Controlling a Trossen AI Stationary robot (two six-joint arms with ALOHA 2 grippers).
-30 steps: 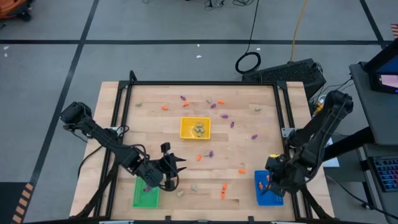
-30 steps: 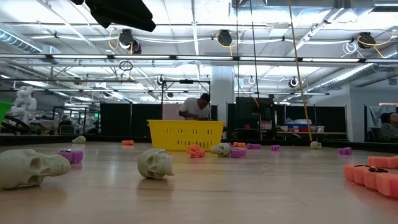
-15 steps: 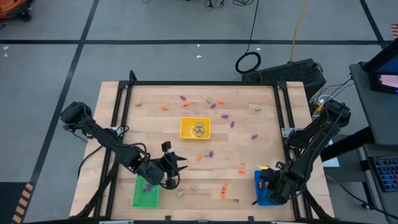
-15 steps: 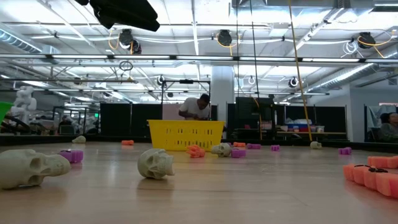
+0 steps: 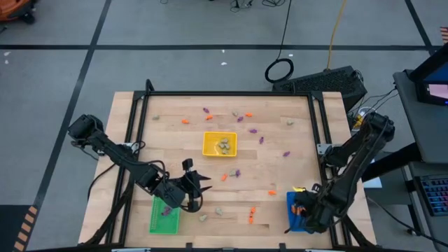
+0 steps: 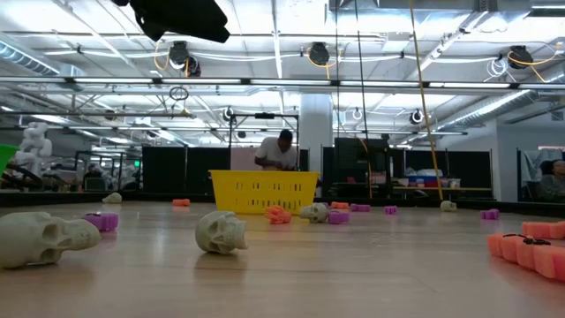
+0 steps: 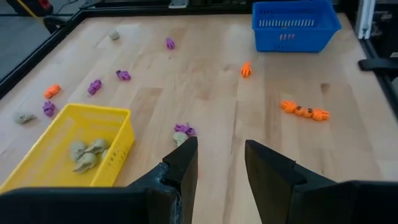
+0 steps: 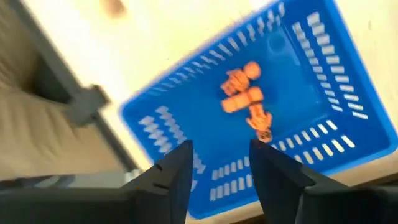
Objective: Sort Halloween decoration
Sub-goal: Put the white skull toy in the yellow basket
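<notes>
Right gripper (image 5: 302,210): lower right of the high view, over the blue tray (image 5: 292,221). A second ago it sat a little higher in the frame, at the tray's upper edge; now it has dropped toward the lower edge of the tabletop (image 5: 175,150).
Right jaws: apart, nothing between them in the right wrist view (image 8: 219,163); they have widened over the last second.
Blue tray contents: orange trinkets (image 8: 245,102) lie loose on the tray floor, clear of the jaws.
Left gripper (image 5: 199,183): lower left of the high view, just right of the green tray (image 5: 159,222), unchanged from a second ago.
Left jaws: apart, empty, pointing across the tabletop in the left wrist view (image 7: 221,163).
Green tray contents: one purple trinket (image 5: 166,211) visible near its upper end.
Yellow tray (image 5: 208,145): centre of the tabletop, pale skull pieces (image 5: 223,145) inside; same place as before.
Halloween decoration, unsorted (image 5: 252,215): orange, purple and pale pieces scattered across the upper, middle and lower parts of the tabletop; no piece has shifted since the earlier frame.
Low view: two pale skulls (image 6: 221,233) in the left foreground, orange pieces at the right edge.
Background: a person (image 6: 278,151) behind the yellow tray stands slightly more upright than a second ago.
</notes>
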